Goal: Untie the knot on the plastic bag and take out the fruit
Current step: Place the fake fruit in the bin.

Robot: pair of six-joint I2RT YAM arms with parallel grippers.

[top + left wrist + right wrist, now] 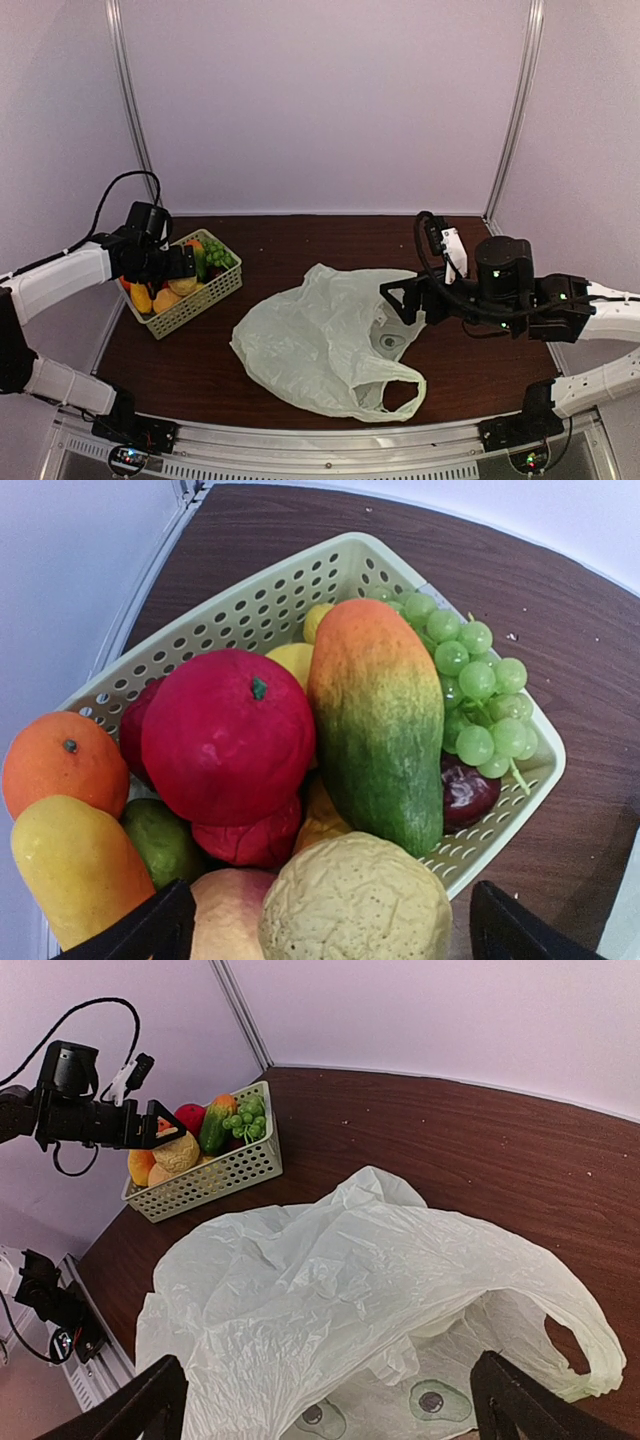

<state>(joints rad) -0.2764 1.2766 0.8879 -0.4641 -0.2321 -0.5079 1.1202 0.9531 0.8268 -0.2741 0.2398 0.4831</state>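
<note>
Removal step appears finished: plastic bag [320, 340] lies untied, slack, mid-surface [290, 240] by the wide right tool [392, 298]; fruit [375, 730] sits heaped in the basket [260, 600] under the wide left tool [330, 925]; next, confirm the bag is empty.

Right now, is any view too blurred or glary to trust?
Top external: even soft light, sharp, no harsh shadows around the plastic bag. Left wrist: the fruit fills the frame, crisp, no glare. Right wrist: bag crinkles readable, table edge bowed by the lens.
</note>
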